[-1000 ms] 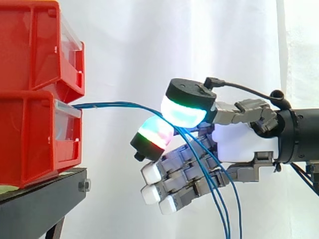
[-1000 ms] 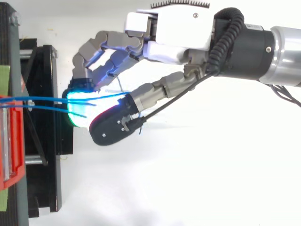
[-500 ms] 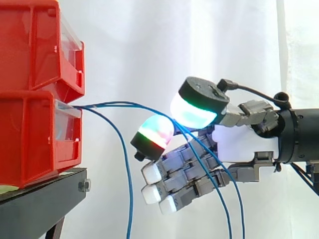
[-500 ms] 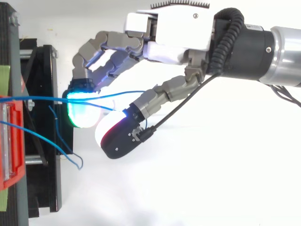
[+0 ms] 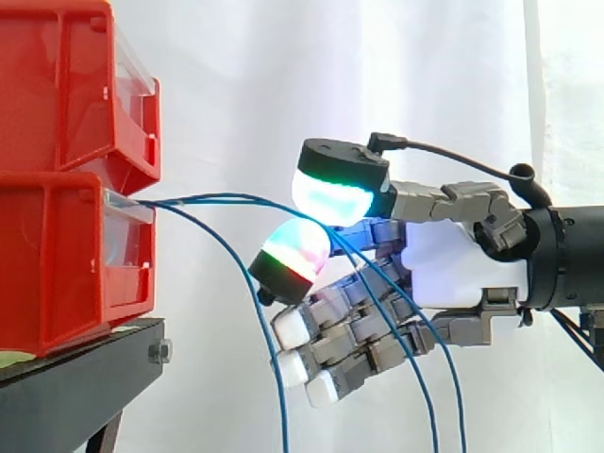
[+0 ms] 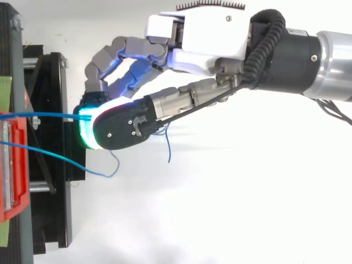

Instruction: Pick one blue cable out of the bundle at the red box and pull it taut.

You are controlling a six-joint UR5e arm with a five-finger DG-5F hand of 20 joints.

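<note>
Several thin blue cables (image 5: 217,196) run out of the lower red box (image 5: 66,264) and arc right to my hand (image 5: 453,269). They pass between the thumb's green-white pad (image 5: 338,193) and a finger's red-green pad (image 5: 294,247), which close on them, then hang down in front of the curled fingers. One more blue cable (image 5: 280,415) droops free from the box to the bottom edge. From above, the thumb (image 6: 124,129) lies over the cyan fingertip, a cable (image 6: 55,116) runs straight from the red box (image 6: 14,165) into the pinch, and a loose one (image 6: 55,158) ends in a curl.
A second red bin (image 5: 75,85) is stacked on the lower one, both on a black stand (image 5: 75,377) at the left. A white curtain hangs behind. The arm reaches in from the right. A short loose cable end (image 6: 168,151) dangles under the thumb.
The thumb lifted away half a second ago and has now swung back down over the fingertip onto the cables. One cable dropped out of the hand and now hangs loose from the box.
</note>
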